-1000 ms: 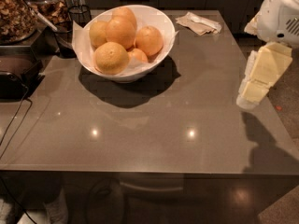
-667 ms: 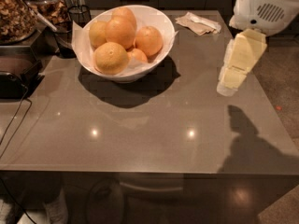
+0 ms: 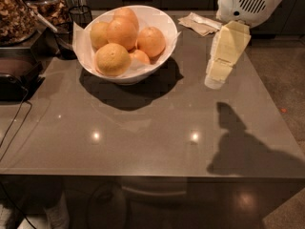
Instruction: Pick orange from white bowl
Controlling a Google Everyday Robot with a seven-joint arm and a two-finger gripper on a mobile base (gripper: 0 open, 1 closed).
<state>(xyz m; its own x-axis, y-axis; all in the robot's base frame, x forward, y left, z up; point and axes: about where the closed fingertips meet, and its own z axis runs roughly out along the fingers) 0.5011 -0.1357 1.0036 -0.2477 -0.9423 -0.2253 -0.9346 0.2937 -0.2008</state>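
Note:
The white bowl (image 3: pixel 145 73), lined with white paper, stands at the back left of the grey table (image 3: pixel 143 132). It holds several round deep-orange oranges; the nearest to my gripper is the orange (image 3: pixel 151 41) on the right side. A paler, dimpled yellow-orange fruit (image 3: pixel 112 59) lies at the front, and a smaller one (image 3: pixel 139 56) is half hidden between them. My gripper (image 3: pixel 214 80), cream-coloured under a white arm housing (image 3: pixel 250 1), hangs over the table to the right of the bowl, apart from it and holding nothing.
A crumpled paper napkin (image 3: pixel 200 23) lies behind the gripper. A black wire holder (image 3: pixel 78 15), jars of nuts (image 3: pixel 16 13) and a black appliance (image 3: pixel 16 75) with a cable (image 3: pixel 12 128) crowd the left side. The table's front edge (image 3: pixel 143 176) is near.
My gripper has moved left from the table's right edge toward the bowl. The bowl and fruit have not moved.

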